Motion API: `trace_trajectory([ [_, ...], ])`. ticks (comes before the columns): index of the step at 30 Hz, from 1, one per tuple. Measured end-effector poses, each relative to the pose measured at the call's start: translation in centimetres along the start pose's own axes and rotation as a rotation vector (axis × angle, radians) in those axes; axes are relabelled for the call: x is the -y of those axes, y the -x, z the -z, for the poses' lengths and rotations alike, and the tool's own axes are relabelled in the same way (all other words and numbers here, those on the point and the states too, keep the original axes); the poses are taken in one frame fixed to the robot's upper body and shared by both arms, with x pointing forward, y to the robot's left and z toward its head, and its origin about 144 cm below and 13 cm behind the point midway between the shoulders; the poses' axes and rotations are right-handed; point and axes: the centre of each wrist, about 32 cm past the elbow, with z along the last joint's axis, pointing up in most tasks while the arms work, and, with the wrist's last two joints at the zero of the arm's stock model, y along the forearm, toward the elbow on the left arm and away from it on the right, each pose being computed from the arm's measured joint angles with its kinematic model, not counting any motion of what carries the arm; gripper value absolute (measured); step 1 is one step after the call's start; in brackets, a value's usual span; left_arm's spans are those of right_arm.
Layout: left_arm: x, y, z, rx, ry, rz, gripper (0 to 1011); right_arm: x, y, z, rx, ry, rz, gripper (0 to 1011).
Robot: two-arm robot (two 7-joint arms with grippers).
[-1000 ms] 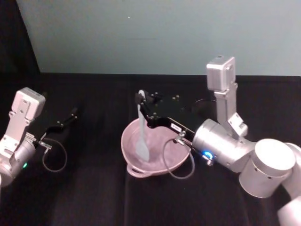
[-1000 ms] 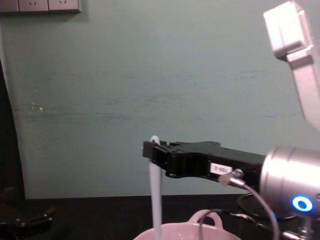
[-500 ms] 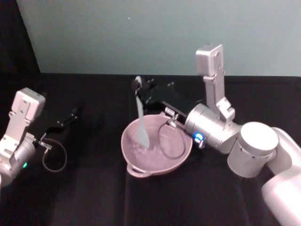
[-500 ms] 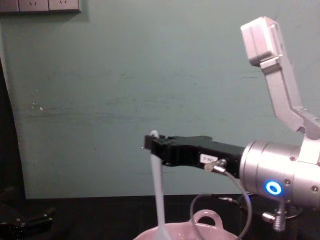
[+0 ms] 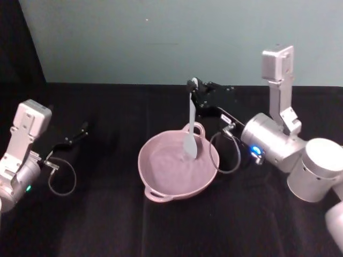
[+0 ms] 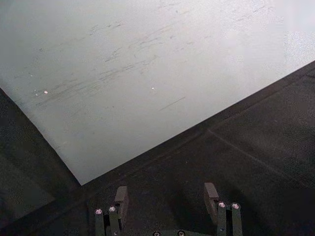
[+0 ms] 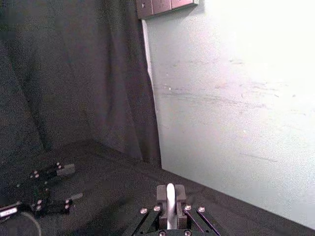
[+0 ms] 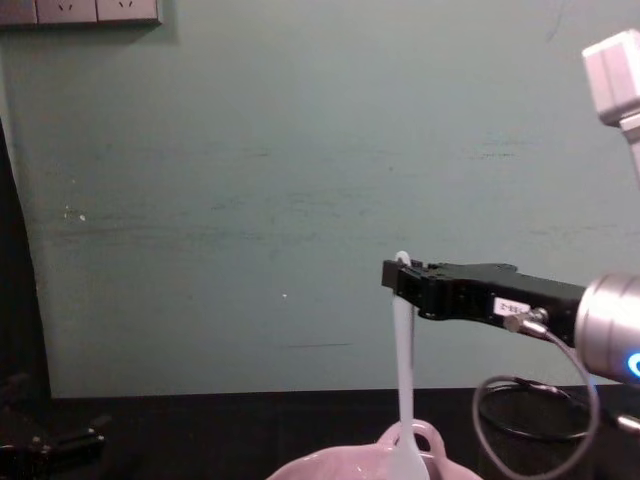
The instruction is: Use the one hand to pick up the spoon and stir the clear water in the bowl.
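Our left gripper (image 5: 81, 129) is parked at the left over the black table (image 5: 107, 225), and its wrist view shows the jaws apart. The pink bowl (image 5: 155, 194) sits at centre. The slim white spoon (image 5: 191, 126) hangs upright, with its flat scoop inside the far rim by the loop handle. From the chest we see the handle tip poking above the right gripper (image 5: 194, 85), whose jaws are clamped on it.

Slim black white-labelled right hand (image 8: 400, 272), silver wrist (image 5: 268, 142), blue ring light (image 5: 255, 152)
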Motion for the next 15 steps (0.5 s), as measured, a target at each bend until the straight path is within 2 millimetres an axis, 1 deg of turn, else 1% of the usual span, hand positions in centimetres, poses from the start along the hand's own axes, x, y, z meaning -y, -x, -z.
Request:
trace_trajectory([
  [1,0.0,0.0,0.0,0.0,0.0,0.0,1011,0.5,0.1,0.0,0.001,0.005,0.001,108],
  [2,0.0,0.0,0.0,0.0,0.0,0.0,1011,0.5,0.1,0.0,0.001,0.005,0.001,108],
  [5,0.0,0.0,0.0,0.0,0.0,0.0,1011,1.3,0.5,0.0,0.004,0.013,0.001,109],
  [7,0.0,0.0,0.0,0.0,0.0,0.0,1011,2.0,1.3,-0.1,0.002,0.015,-0.012,108],
  [11,0.0,0.0,0.0,0.0,0.0,0.0,1011,2.3,2.2,-0.1,-0.002,0.016,-0.032,108],
  [15,0.0,0.0,0.0,0.0,0.0,0.0,1011,2.2,3.8,0.0,-0.011,0.017,-0.075,108],
])
